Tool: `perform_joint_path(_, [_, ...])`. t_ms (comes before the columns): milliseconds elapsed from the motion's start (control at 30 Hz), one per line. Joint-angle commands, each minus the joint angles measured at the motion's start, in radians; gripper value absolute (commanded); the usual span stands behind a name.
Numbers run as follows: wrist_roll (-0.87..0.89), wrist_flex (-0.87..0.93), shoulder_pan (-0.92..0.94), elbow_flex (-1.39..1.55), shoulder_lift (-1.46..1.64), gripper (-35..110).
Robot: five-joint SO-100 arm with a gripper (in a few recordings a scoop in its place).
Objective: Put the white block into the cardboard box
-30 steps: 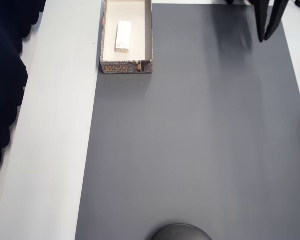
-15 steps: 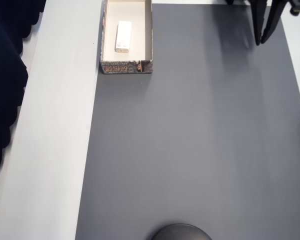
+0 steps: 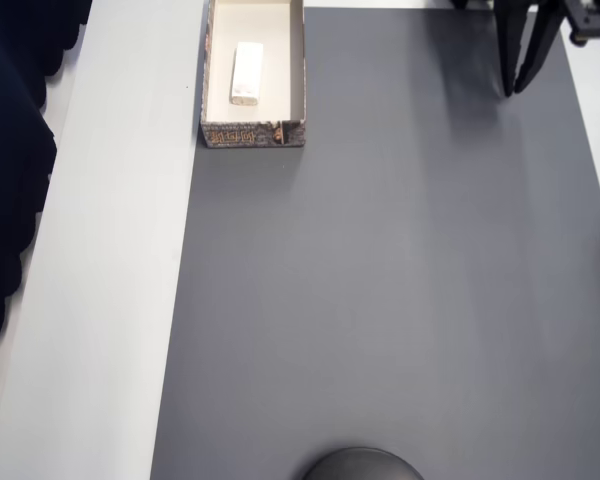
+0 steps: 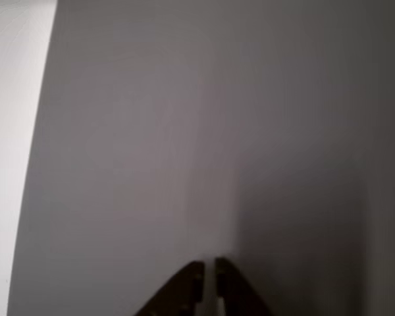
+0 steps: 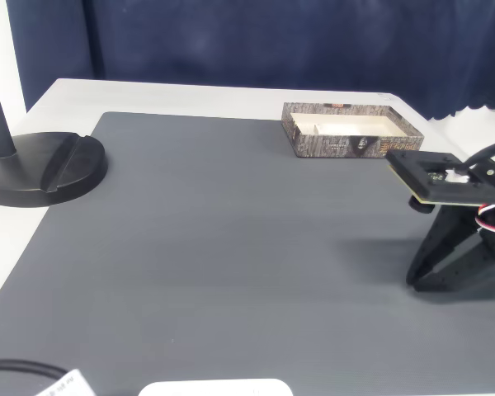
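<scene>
The white block (image 3: 246,72) lies flat inside the cardboard box (image 3: 252,133), which stands at the top left corner of the grey mat in the overhead view. In the fixed view the cardboard box (image 5: 338,145) sits at the far side of the mat. My black gripper (image 3: 514,92) hovers over the mat's top right part, far to the right of the box, with its fingers together and nothing between them. In the wrist view the gripper (image 4: 209,268) points at bare grey mat. In the fixed view the gripper (image 5: 415,280) reaches down to the mat at the right edge.
A dark grey mat (image 3: 400,300) covers most of the white table (image 3: 110,280). A black round stand base (image 5: 41,169) sits at the mat's left in the fixed view and shows as a black round stand base (image 3: 363,466) at the overhead view's bottom edge. Dark curtain (image 5: 247,41) hangs behind.
The gripper has shifted slightly left and down in the overhead picture, and its fingers have stayed together. Box and block have not moved.
</scene>
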Motion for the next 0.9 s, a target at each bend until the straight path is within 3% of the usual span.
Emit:
perform_joint_path(0, [0.014, -0.017, 0.003, 0.008, 0.037, -2])
perform_joint_path(867, [-0.040, -0.009, -0.026, 0.023, 0.037, -2])
